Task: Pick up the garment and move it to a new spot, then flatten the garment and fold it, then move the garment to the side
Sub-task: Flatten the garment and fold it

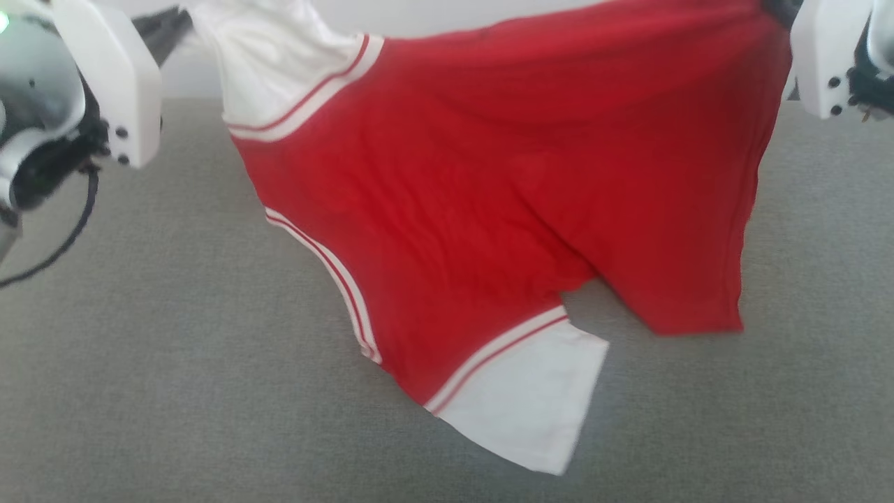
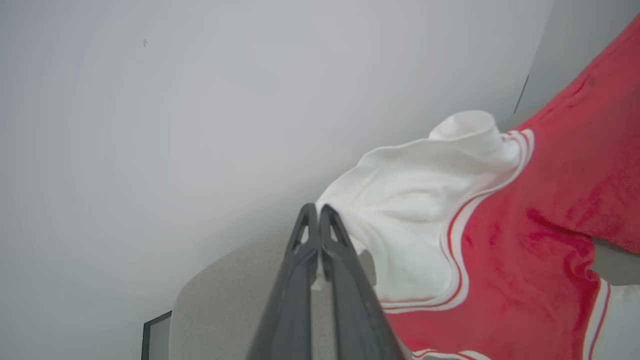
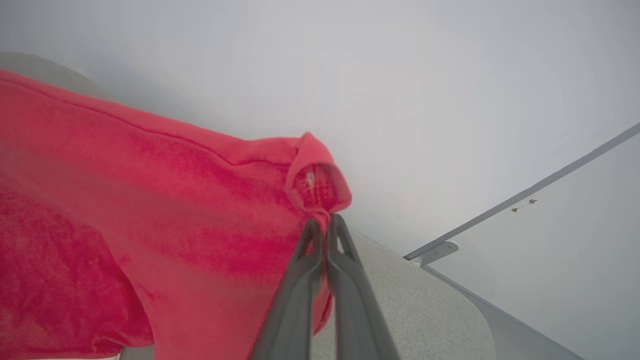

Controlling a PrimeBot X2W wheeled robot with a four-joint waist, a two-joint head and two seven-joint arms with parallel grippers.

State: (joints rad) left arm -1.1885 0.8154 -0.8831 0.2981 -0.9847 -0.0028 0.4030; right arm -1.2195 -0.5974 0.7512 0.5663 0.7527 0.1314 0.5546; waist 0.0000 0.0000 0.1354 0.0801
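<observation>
The garment (image 1: 489,195), a red shirt with white sleeves and striped trim, hangs stretched between my two arms above a grey surface (image 1: 140,363), plain red side toward the head camera. Its lower white sleeve (image 1: 538,412) touches or nearly touches the surface. My left gripper (image 2: 318,212) is shut on the white sleeve (image 2: 410,200) at the garment's upper left. My right gripper (image 3: 325,222) is shut on a bunched red corner (image 3: 315,185) at the upper right. In the head view the left gripper's dark fingers (image 1: 164,31) reach into the sleeve.
The grey fabric-covered surface spreads under and around the hanging shirt. A pale wall (image 2: 200,100) stands behind it. A white panel with a thin rail (image 3: 550,225) lies to the right. My white forearms (image 1: 112,84) frame both top corners.
</observation>
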